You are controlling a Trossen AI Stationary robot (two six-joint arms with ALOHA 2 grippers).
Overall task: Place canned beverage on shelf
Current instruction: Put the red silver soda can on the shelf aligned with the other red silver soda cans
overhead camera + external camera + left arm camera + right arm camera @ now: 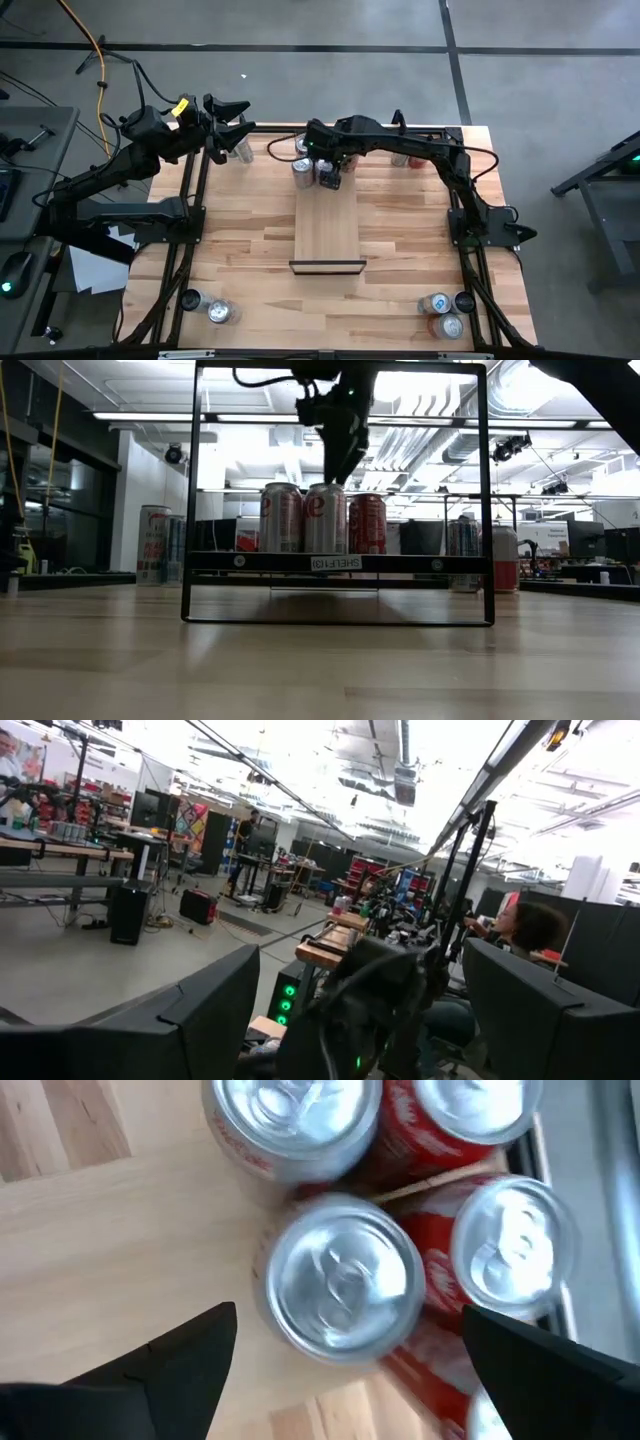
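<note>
On the shelf (327,232) (far end), several upright cans (323,518) — right gripper (345,1345) above, fingers spread, holding nothing.

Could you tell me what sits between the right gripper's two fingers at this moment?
A silver-topped can, standing on the shelf; the open right gripper's fingers are clear of it, as the right wrist view shows.

White label "SHELF" — mirrored — on the shelf's (335,563) dark front edge

A: Long pale wooden shelf panel (327,225) with dark strip at near end, flat, mid-table.

B: Silver-topped red-and-white beverage can (345,1275) upright at its far end, among other cans.
</note>
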